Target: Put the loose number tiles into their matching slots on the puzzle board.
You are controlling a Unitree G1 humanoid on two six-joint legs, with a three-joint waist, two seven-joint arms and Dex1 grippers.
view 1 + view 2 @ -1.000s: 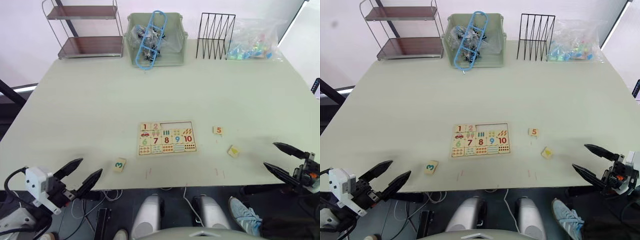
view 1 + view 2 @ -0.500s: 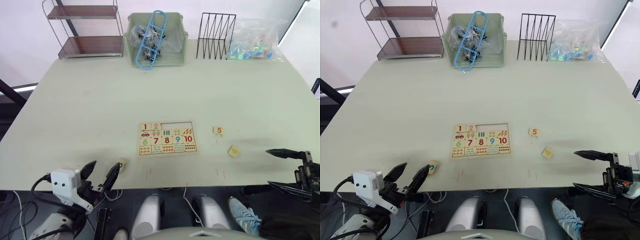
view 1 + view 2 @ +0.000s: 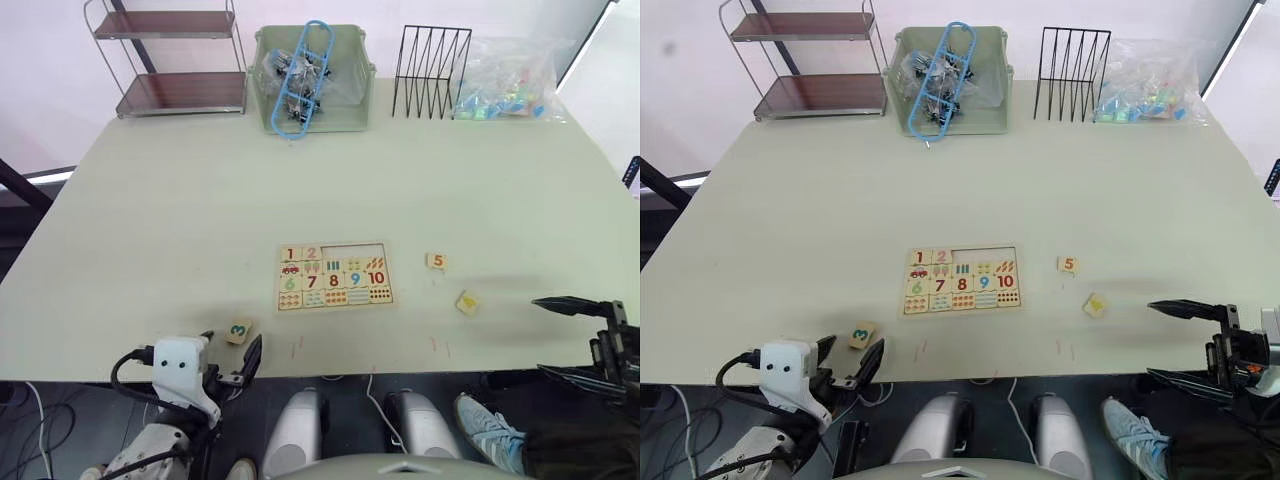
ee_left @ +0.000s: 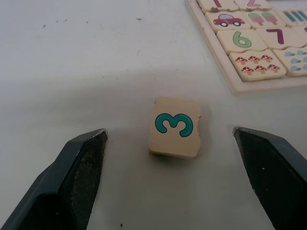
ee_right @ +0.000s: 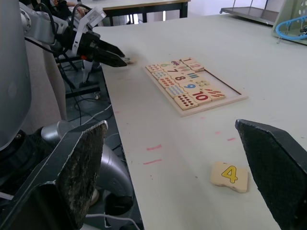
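The puzzle board (image 3: pixel 336 307) lies near the table's front middle, with tiles 1 and 2 seated in its top row. The remaining slots (image 3: pixel 355 251) of that row show as a bare strip. Tile 3 (image 4: pixel 175 127) lies left of the board by the front edge. My left gripper (image 3: pixel 230 345) is open, with one finger (image 4: pixel 81 163) on each side of tile 3 and neither touching it. Tile 5 (image 3: pixel 436 261) and tile 4 (image 3: pixel 467 302) lie right of the board. My right gripper (image 3: pixel 540 335) is open, right of tile 4 (image 5: pixel 230 176) and holding nothing.
Along the back edge stand a metal shelf (image 3: pixel 175 60), a green bin (image 3: pixel 312 78) of blue and clear items, a black wire rack (image 3: pixel 432 58) and a clear bag (image 3: pixel 510 80) of colourful pieces. Small red marks (image 3: pixel 297 346) sit near the front edge.
My left gripper has swung right and in towards the table until its fingers straddle tile 3. The right gripper rose and shifted a little a second ago and has held still since.
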